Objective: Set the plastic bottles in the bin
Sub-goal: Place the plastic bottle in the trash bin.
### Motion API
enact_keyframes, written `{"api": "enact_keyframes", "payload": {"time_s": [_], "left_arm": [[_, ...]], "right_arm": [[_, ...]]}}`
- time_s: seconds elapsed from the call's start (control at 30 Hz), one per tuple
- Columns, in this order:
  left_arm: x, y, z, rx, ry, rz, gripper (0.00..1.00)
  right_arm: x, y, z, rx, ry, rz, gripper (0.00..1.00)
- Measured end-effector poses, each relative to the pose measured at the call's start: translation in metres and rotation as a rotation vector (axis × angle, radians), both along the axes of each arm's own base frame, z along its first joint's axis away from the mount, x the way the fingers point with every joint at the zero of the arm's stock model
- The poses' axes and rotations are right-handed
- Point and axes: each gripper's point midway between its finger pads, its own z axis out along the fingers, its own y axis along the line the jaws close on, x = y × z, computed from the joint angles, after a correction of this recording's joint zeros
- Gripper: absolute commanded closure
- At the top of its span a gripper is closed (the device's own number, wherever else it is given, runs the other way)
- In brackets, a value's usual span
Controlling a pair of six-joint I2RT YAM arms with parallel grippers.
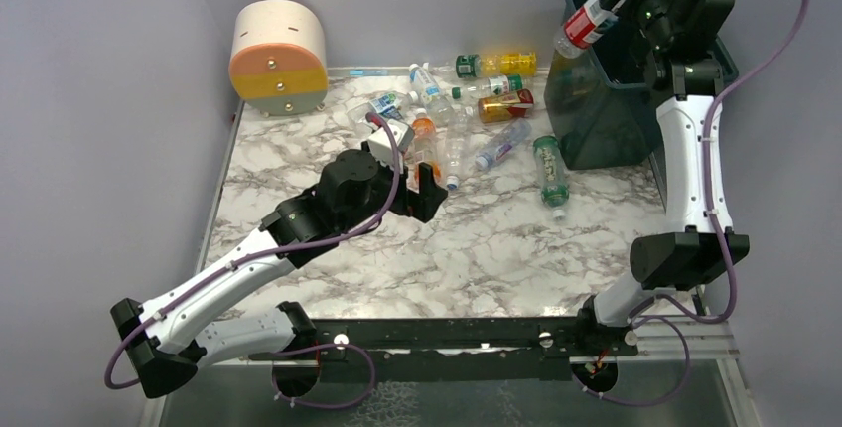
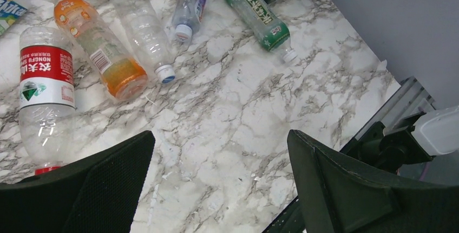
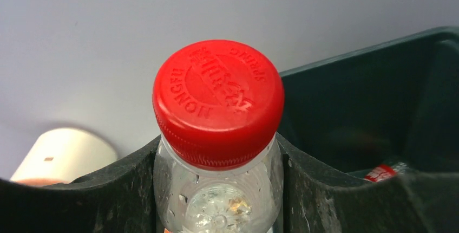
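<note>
My right gripper (image 1: 621, 0) is shut on a clear plastic bottle (image 1: 586, 22) with a red label, held high over the dark teal bin (image 1: 596, 139). In the right wrist view the fingers (image 3: 325, 189) clamp the bottle just below its red cap (image 3: 218, 100), with the bin's inside (image 3: 379, 81) behind. My left gripper (image 1: 429, 194) (image 2: 221, 141) stands open and holds nothing, low over the marble. Just beyond it lie a red-label bottle (image 2: 46, 81), an orange one (image 2: 103, 54), a clear one (image 2: 142, 27) and a green one (image 2: 257, 11).
More bottles lie scattered at the back of the table, among them a yellow one (image 1: 501, 63) and a green one (image 1: 552, 171) beside the bin. A round cream, orange and yellow drum (image 1: 279, 58) stands at the back left. Another red-labelled bottle (image 3: 381, 173) lies inside the bin.
</note>
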Motion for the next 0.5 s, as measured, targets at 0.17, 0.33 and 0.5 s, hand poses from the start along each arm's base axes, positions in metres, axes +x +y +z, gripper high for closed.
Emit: {"api": "enact_keyframes", "payload": {"time_s": [0.17, 0.33, 0.5], "left_arm": [[0.0, -0.004, -0.01, 0.015, 0.024, -0.011, 0.01], [0.001, -0.011, -0.022, 0.036, 0.053, -0.028, 0.01], [0.0, -0.013, -0.023, 0.035, 0.058, -0.039, 0.01]], "right_arm": [[-0.007, -0.029, 0.027, -0.036, -0.089, -0.149, 0.52], [-0.016, -0.059, 0.044, -0.088, -0.159, -0.316, 0.52], [-0.015, -0.088, 0.027, -0.148, -0.132, -0.47, 0.5]]}}
